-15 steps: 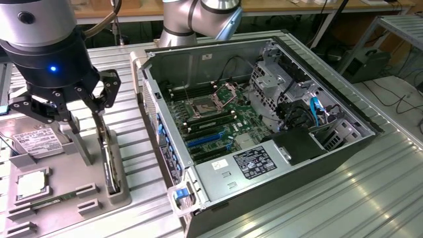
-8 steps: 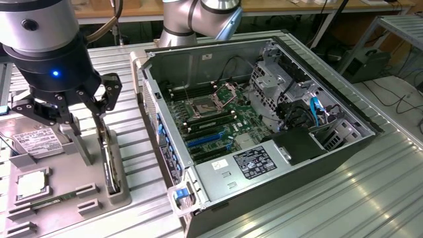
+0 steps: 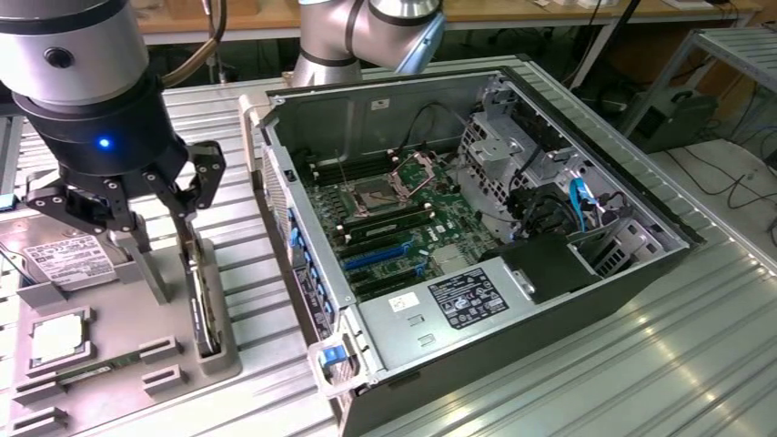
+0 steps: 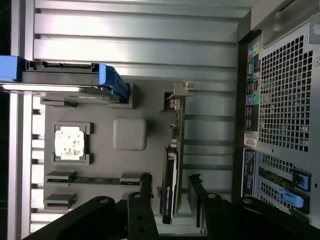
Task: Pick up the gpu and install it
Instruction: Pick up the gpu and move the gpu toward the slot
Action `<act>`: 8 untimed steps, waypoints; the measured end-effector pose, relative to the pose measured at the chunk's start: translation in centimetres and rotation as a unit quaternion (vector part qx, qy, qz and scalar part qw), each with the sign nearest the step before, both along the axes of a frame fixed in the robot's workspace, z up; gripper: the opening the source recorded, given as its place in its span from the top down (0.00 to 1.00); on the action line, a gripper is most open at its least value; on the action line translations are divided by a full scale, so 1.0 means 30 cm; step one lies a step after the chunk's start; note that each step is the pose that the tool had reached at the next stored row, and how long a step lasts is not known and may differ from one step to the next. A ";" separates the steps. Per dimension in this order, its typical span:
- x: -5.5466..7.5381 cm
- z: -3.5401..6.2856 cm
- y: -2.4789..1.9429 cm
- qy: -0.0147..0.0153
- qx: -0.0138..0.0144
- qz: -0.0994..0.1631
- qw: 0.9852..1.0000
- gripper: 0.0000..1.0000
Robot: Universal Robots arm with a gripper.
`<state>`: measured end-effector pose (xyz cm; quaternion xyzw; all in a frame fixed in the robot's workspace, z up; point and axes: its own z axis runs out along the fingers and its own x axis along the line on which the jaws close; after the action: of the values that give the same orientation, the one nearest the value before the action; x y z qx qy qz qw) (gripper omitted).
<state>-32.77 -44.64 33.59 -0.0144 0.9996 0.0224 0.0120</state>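
Black gpu [image 3: 209, 309] stands on edge in the grey tray [image 3: 231, 364], at the exterior view's left of the open case [image 3: 510, 346], flanked by the parted, empty gripper [image 3: 180, 264]; an off-centre squeeze could tilt or jam it.

1. No word, brand or number can be read with confidence in either view.
2. Black label [image 3: 468, 297] with white print, on the grey cover [image 3: 407, 330] inside the computer case [image 3: 364, 109]: illegible.
3. White label [image 3: 67, 259] on the hard drive [image 3: 31, 241]: illegible.
4. White sticker [image 4: 250, 139] on the rear panel [image 4: 285, 90]: illegible.
5. Pale mark [image 4: 167, 193] on the gpu [image 4: 170, 170]: illegible.
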 end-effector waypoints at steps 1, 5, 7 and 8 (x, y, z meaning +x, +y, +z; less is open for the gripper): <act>0.000 -0.003 0.000 0.000 0.000 -0.003 1.000 0.58; 0.001 -0.013 0.000 0.000 0.000 -0.013 1.000 0.58; 0.001 -0.018 0.000 0.000 0.000 -0.018 1.000 0.58; 0.001 -0.021 0.000 0.000 0.000 -0.021 1.000 0.58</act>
<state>-32.74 -44.64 32.96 0.0063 0.9997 0.0221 0.0124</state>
